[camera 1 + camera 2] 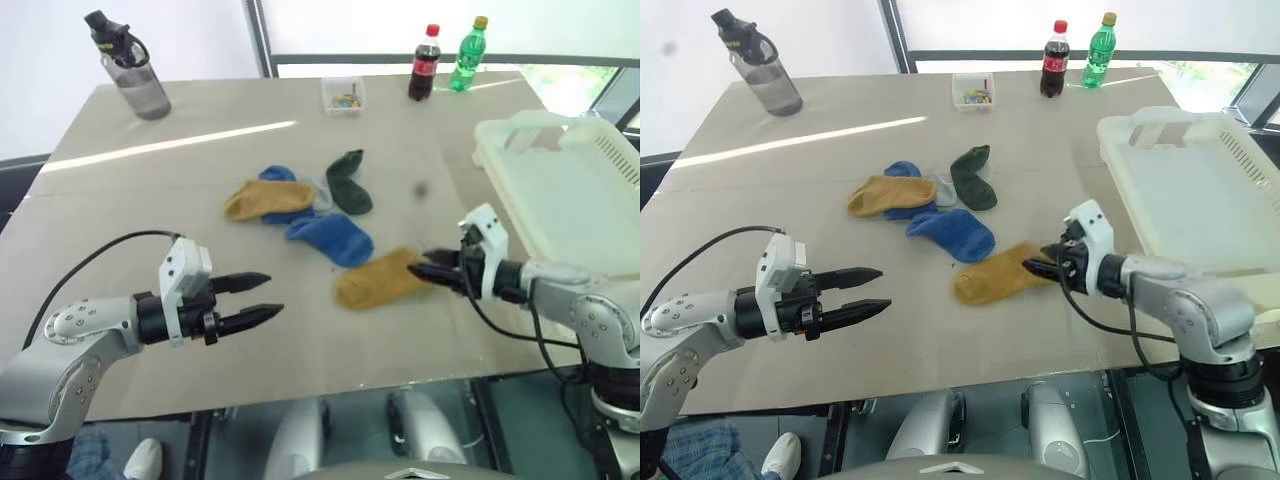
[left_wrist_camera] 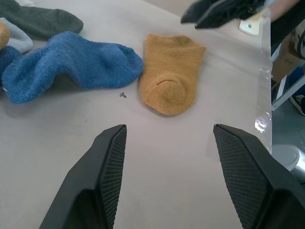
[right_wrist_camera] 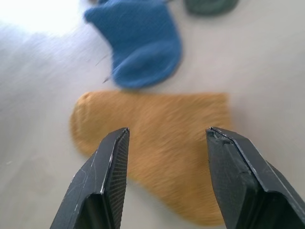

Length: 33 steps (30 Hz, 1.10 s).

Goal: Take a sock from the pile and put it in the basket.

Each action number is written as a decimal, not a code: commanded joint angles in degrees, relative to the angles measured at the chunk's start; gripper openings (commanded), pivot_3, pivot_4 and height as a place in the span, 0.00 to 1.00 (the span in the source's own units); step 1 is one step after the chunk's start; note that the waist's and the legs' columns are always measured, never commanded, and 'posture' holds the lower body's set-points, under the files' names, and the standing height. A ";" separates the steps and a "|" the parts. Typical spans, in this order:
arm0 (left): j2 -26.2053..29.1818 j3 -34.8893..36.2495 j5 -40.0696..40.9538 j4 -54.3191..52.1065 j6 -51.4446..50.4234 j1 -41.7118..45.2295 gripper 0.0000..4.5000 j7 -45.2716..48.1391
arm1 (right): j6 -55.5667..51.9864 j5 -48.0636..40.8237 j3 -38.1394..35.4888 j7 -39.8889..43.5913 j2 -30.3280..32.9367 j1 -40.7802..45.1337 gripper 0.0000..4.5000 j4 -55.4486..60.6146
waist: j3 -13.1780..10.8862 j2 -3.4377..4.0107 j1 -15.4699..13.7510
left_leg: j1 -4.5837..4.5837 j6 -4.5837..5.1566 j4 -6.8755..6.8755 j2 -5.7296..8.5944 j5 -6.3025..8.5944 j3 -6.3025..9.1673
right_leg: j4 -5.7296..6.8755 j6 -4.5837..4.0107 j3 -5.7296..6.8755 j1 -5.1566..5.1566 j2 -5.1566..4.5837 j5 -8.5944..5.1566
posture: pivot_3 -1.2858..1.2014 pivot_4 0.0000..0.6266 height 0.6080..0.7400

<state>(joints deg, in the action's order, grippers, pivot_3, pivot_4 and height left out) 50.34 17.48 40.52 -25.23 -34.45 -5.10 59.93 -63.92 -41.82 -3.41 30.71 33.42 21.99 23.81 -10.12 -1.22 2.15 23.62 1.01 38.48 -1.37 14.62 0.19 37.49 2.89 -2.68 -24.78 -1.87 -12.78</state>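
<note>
The pile lies mid-table: a mustard sock (image 1: 268,200), two blue socks (image 1: 330,238), a dark green sock (image 1: 348,182) and a pale grey one (image 1: 320,197). Another mustard sock (image 1: 380,280) lies flat by itself nearer the front. My right gripper (image 1: 425,268) is open just over that sock's right end, holding nothing; the sock (image 3: 157,143) lies on the table beyond its parted fingers. My left gripper (image 1: 262,300) hovers open and empty over the table at the front left, pointing toward the socks. The white basket (image 1: 560,200) sits at the table's right edge.
Along the far edge stand a grey water bottle (image 1: 130,65), a small clear box (image 1: 343,95), a cola bottle (image 1: 424,63) and a green bottle (image 1: 467,55). The table's front edge runs just under both arms.
</note>
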 commanded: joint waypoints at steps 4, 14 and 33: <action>0.37 1.82 -0.54 -0.90 1.29 -0.06 0.69 -0.72 | 15.90 -0.91 -4.08 13.02 1.85 -0.86 0.57 3.18 | 0.00 0.00 -0.05 | 0.01 0.00 -0.02 -0.01 0.00 0.05 | -0.01 0.00 0.03 0.00 0.02 0.00 | 0.52 0.24 1.00; -0.47 1.10 -1.45 0.26 1.87 1.58 0.69 -3.18 | 22.30 -0.51 -7.01 17.64 5.36 -3.40 0.57 1.39 | 0.00 0.00 -0.16 | 0.00 0.00 0.02 0.00 0.00 0.03 | 0.03 0.00 0.03 0.01 -0.02 0.00 | 0.52 0.24 1.00; -6.75 -8.10 -17.51 15.05 11.57 14.21 0.69 -13.21 | 23.18 -0.68 -6.80 17.34 5.57 -4.84 0.57 2.68 | 0.00 0.00 -0.78 | -0.03 0.00 0.09 0.05 0.00 0.04 | 0.11 0.00 0.02 0.04 -0.02 0.01 | 0.52 0.24 1.00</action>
<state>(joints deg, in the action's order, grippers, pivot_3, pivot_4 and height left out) 44.42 10.11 24.58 -11.95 -25.47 7.28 47.84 -41.99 -41.63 -8.94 47.91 38.31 16.97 24.38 -10.12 -1.22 1.37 23.62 1.02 38.58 -1.31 14.61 0.22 37.61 2.90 -2.66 -24.75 -1.89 -12.77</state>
